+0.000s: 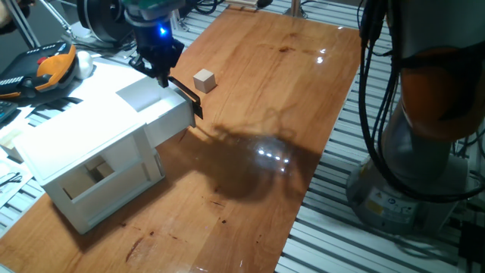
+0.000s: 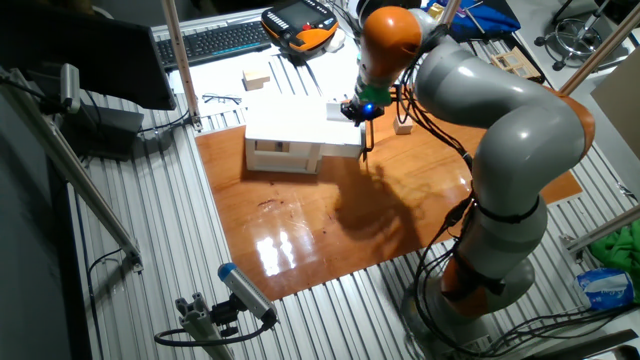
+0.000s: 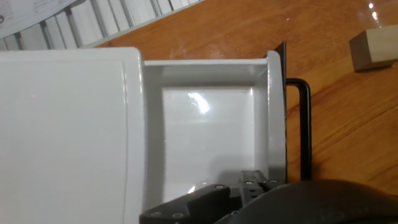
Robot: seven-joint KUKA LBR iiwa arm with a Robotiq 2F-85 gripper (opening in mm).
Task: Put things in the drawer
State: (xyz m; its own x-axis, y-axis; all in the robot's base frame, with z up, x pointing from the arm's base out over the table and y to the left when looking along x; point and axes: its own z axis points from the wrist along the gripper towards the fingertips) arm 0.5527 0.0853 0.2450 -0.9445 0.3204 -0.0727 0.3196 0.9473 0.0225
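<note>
Status: drawer [image 3: 208, 130] is pulled part way out of the white cabinet [image 1: 83, 144]; its tray shows white and holds nothing in the hand view. The black bar handle [image 3: 303, 127] stands off the drawer front. The gripper [image 1: 161, 70] hangs right at the drawer front, approx. over the handle end. Jaws: together; the hand view shows dark gripper body at the bottom edge. No object seen between them.

Cube [image 1: 204, 80] sits on the wood surface [image 1: 258, 152], near the handle side of the drawer but clear of it, not touching the cabinet or gripper. In the hand view it shows at the top right corner [image 3: 373, 46].

Judged step: drawer opening looks done or nearly so; next is fetching the cube.

Recommendations:
- Lift straight up off the handle before moving sideways (a drag could push the drawer back in or shift the cabinet).
- Come down on the cube from above, jaws spread wider than the cube, aligned w/ two flat faces, not corners.
- Close gently; a small light block can skid on the glossy wood.
- Carry high enough to clear the drawer front, release low over the tray centre.

Risk: opening looks moderate; an off-centre drop may hit the rim.
</note>
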